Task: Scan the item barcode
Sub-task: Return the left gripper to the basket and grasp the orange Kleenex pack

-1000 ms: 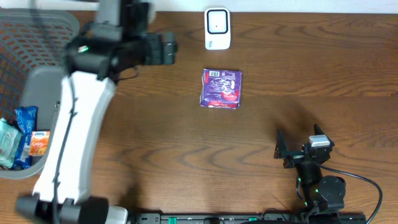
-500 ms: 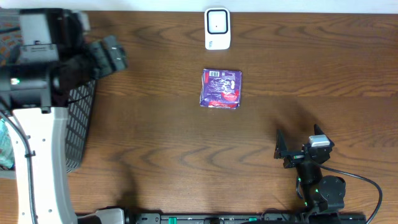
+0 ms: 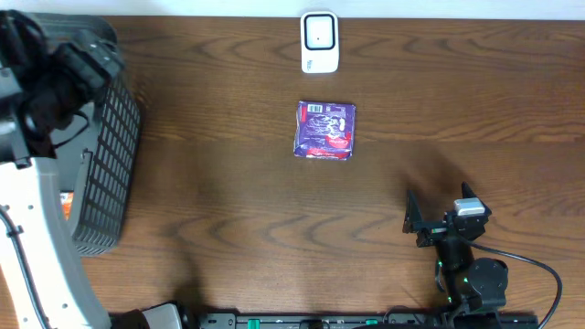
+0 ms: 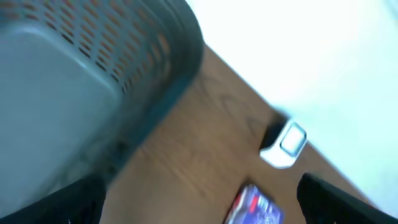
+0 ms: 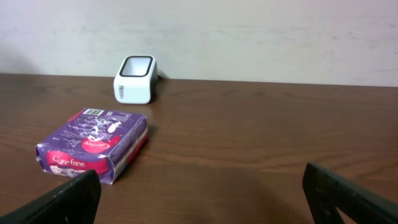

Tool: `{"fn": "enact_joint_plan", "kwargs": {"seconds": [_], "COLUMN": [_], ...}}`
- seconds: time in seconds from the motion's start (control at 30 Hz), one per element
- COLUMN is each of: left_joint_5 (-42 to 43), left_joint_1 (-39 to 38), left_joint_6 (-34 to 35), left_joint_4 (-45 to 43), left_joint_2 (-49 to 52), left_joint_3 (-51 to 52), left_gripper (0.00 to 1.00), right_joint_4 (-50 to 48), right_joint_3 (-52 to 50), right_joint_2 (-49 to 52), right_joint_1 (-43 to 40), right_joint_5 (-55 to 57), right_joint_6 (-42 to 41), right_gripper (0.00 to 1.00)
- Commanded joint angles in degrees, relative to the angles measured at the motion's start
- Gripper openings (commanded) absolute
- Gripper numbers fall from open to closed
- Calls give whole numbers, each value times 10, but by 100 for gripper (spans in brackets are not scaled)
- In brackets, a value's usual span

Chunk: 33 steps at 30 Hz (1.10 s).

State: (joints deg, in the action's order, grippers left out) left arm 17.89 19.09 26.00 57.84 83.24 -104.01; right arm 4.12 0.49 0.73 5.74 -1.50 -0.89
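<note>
Purple packet [image 5: 92, 144] flat on dark wood table [image 5: 261, 143], pale wall [image 5: 249, 37] behind, well ahead-left of right claw [image 5: 200, 183] (jaws wide, empty); left claw [image 4: 199, 200] wide too, by basket [image 3: 110, 146].

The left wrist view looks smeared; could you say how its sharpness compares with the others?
Left wrist: heavy motion blur, basket and scanner soft. Right wrist: sharp, print on the purple packet readable. Overhead: table sharp, only the left arm slightly blurred.

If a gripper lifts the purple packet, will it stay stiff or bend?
The purple packet probably gives a little: its wrapper looks soft and creased. It lies flat, so it should not roll. The glossy film may be slippery.
</note>
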Motion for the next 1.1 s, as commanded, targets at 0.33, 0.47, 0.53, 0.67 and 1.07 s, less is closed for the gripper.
{"fn": "enact_joint_plan", "kwargs": {"seconds": [0.33,0.47,0.53,0.67,1.07], "left_joint_5": [-184,-276,-311,-339,-365], "left_joint_1": [112,115,115,115,115], "left_joint_6": [24,24,24,23,22], "left_joint_4": [-9,21,35,66,159], "left_joint_2": [28,68,95,150,286], "left_joint_3": [-12,-12,-11,-11,-11], "left_gripper": [98,98,98,98,96], "right_joint_4": [2,2,2,2,2], "right_joint_3": [-2,-2,-2,-2,-2], "right_joint_2": [-1,-1,-1,-1,-1], "right_joint_1": [-5,-5,-5,-5,-5], "right_joint_5": [3,3,3,3,3], "right_joint_6": [-8,-8,-8,-8,-8], "right_gripper": [99,99,99,99,99]}}
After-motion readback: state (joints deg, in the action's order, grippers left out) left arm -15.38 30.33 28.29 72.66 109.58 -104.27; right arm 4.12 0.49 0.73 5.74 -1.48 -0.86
